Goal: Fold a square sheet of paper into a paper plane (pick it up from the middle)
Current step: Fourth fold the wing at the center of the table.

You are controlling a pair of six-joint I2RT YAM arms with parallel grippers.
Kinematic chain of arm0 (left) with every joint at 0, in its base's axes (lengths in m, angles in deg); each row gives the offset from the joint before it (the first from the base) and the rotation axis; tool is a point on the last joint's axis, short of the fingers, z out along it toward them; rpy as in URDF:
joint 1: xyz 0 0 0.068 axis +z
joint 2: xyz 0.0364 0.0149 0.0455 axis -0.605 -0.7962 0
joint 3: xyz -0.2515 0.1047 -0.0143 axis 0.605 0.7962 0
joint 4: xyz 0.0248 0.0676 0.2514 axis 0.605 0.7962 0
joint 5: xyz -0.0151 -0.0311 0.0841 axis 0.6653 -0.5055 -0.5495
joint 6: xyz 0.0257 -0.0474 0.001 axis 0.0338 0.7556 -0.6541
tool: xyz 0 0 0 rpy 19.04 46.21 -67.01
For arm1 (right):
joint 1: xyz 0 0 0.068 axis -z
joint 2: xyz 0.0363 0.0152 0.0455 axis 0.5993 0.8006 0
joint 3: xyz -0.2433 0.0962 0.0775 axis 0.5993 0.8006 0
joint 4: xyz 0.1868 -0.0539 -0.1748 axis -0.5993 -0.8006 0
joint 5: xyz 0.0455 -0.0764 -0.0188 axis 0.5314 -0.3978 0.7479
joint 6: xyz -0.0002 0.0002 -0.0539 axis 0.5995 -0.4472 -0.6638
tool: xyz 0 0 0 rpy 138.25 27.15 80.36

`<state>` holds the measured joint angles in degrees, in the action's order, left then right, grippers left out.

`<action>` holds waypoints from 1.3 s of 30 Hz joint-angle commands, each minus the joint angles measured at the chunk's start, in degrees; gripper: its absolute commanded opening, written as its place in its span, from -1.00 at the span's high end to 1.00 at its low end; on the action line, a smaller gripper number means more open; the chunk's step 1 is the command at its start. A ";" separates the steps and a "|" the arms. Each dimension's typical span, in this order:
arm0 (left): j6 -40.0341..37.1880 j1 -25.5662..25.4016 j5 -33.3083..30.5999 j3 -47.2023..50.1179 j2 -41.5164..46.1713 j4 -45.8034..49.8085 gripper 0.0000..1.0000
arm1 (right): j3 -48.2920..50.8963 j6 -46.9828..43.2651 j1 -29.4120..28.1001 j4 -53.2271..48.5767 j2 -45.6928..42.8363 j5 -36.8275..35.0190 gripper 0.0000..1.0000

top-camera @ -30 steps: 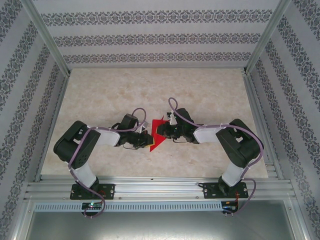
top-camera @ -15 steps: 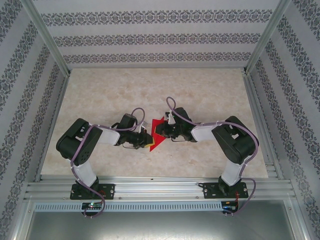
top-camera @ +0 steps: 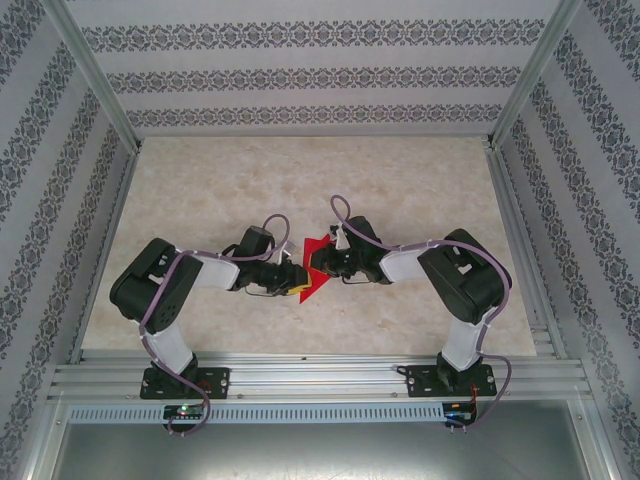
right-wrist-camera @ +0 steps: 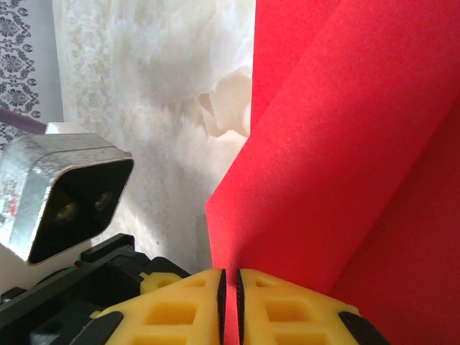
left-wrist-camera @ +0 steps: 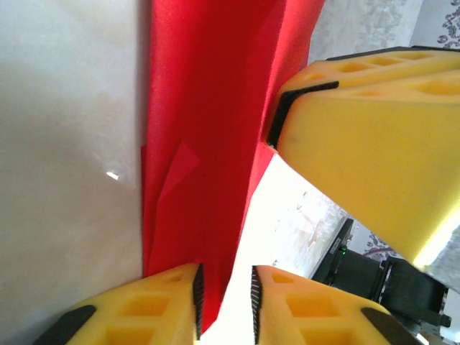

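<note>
While it is being held up off the table between the two arms, the square sheet of paper is being shown as a partly folded red strip with layers overlapping. In the left wrist view a small dog-eared crease is being seen on the paper. It is being judged as very light, thin and limp. It is likely to sag, curl or tear at a crease if it is pulled, and to slip from smooth pads unless it is pinched firmly. Hold is best being taken on the doubled layers near the fold, not on a loose single corner.

The paper is being pinched at its lower edge by the right gripper, whose jaws are being pressed almost together on it. The left gripper is being held with its jaws a little apart. The sheet's tip is lying in the gap against one pad, so no firm grip is being made there. One of the right gripper's fingers is being seen just beside the sheet.

Compared with a second ago, the left jaws are being loosened from a closed pinch, and the right arm's elbow is being brought slightly inward. In the top view, the paper is being kept in nearly the same place between the left gripper and the right gripper.
</note>
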<state>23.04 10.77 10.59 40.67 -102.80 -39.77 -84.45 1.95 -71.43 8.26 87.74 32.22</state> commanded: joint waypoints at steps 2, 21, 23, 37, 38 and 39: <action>-3.94 0.32 -2.86 -1.50 2.27 7.34 0.37 | -1.41 0.68 0.55 1.87 0.94 0.30 0.71; -15.94 -8.16 -20.58 -9.70 4.96 26.18 0.23 | -1.63 0.98 0.52 2.16 0.40 0.84 0.70; -15.99 -8.51 -21.55 -9.58 5.00 26.23 0.26 | -1.46 0.96 0.59 2.16 0.30 0.73 0.69; -16.56 -8.99 -22.53 -9.70 4.58 26.21 0.66 | -1.19 0.80 0.60 1.83 0.30 0.84 0.68; -16.56 -9.02 -22.46 -9.66 4.40 26.16 0.69 | -1.19 0.75 0.60 1.77 0.38 0.75 0.68; -16.56 -8.99 -22.30 -9.58 4.35 26.04 0.72 | -1.19 0.77 0.60 1.74 0.47 0.75 0.67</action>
<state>7.50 2.66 -10.94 31.82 -98.19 -15.10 -84.98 3.00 -71.40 9.11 87.76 32.40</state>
